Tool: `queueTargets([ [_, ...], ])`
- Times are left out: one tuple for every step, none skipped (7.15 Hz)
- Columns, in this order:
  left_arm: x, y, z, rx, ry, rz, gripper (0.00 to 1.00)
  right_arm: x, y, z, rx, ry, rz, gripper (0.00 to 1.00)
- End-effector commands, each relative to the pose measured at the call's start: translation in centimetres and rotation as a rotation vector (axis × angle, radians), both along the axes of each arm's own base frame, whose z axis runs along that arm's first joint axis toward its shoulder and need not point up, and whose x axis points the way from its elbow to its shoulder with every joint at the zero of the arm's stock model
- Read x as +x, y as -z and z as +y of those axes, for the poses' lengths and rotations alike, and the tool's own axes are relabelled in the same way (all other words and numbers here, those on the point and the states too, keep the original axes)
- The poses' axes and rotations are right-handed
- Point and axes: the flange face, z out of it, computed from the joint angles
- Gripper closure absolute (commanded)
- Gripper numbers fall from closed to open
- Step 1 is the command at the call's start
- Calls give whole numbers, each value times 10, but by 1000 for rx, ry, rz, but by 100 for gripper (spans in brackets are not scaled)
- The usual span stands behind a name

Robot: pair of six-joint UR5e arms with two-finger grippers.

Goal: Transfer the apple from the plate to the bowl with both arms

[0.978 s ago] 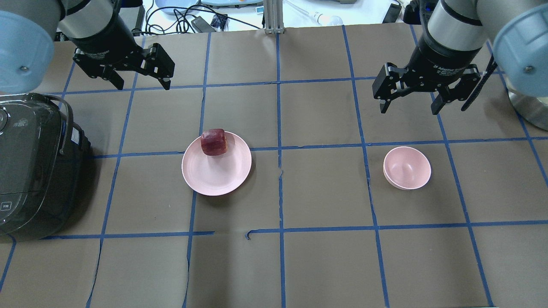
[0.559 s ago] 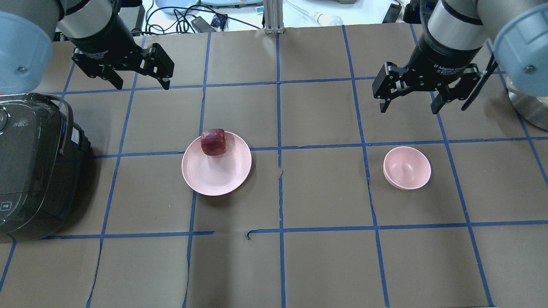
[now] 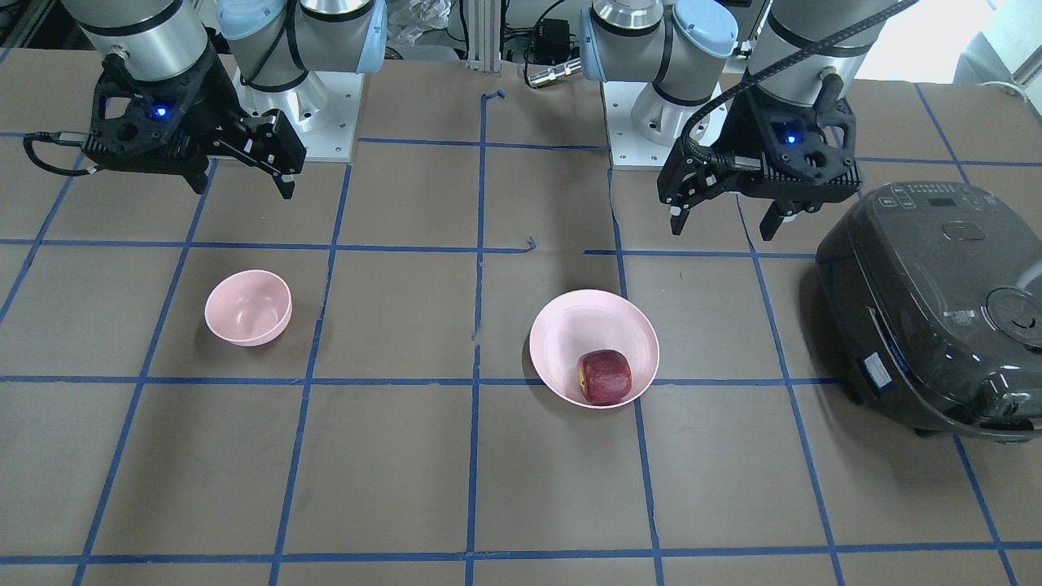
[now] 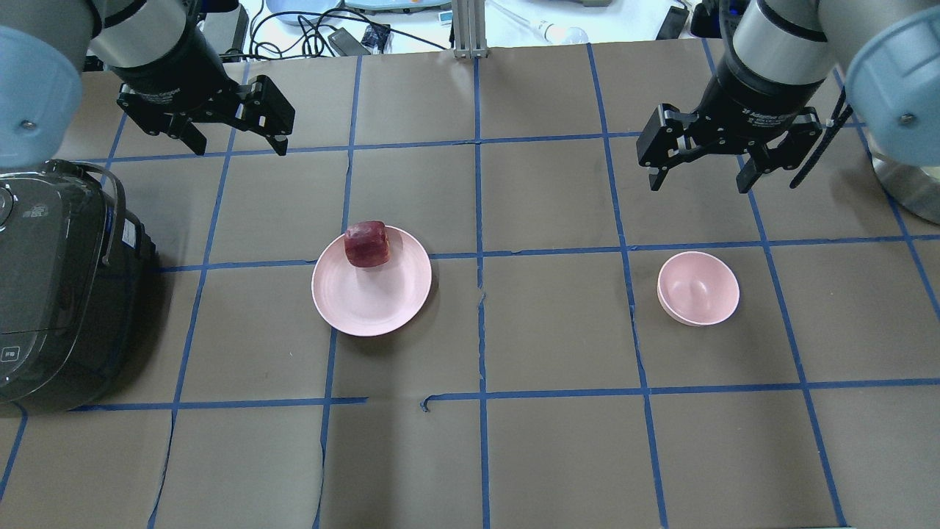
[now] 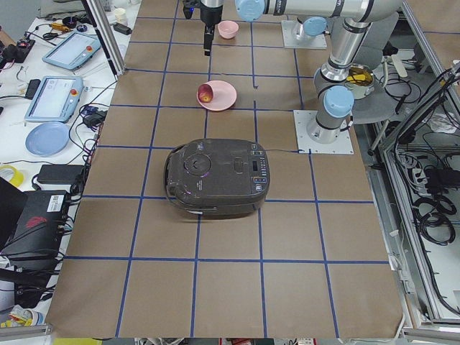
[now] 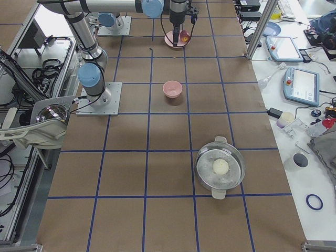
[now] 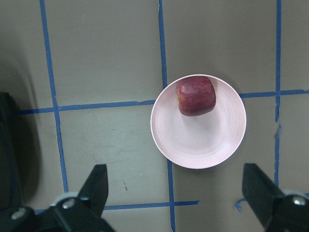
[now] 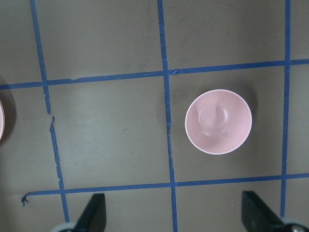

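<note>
The dark red apple [image 4: 366, 244] sits on the far rim side of the pale pink plate [image 4: 374, 305], left of the table's middle. It also shows in the left wrist view [image 7: 195, 95] on the plate [image 7: 203, 145], and in the front view [image 3: 605, 377]. The small pink bowl [image 4: 698, 288] stands empty to the right and shows in the right wrist view [image 8: 218, 122]. My left gripper [image 4: 239, 147] hangs open and empty, high above the table, beyond and left of the plate. My right gripper [image 4: 698, 188] hangs open and empty, high beyond the bowl.
A dark rice cooker [image 4: 59, 286] stands at the table's left end, close to my left arm. A lidded metal pot [image 6: 220, 167] stands on the table beyond my right side. Cables [image 4: 330, 33] and a metal post [image 4: 464, 29] line the far edge.
My left gripper has barely moved. My right gripper has barely moved. Both stay open; apple, plate and bowl have not moved.
</note>
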Motion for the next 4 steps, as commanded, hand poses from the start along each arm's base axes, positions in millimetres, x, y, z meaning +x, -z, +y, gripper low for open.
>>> queueTargets([
  [7, -10, 9, -4, -11, -38, 0, -8, -3, -11, -57, 5, -4, 0],
  [7, -9, 9, -3, -9, -40, 0, -12, -2, -22, -115, 5, 18, 0],
  [6, -6, 8, 3, -8, -38, 0, -22, 10, -35, -101, -40, 21, 0],
  [5, 0, 1, 8, -8, -31, 0, -51, 15, -43, -90, -74, 21, 0],
])
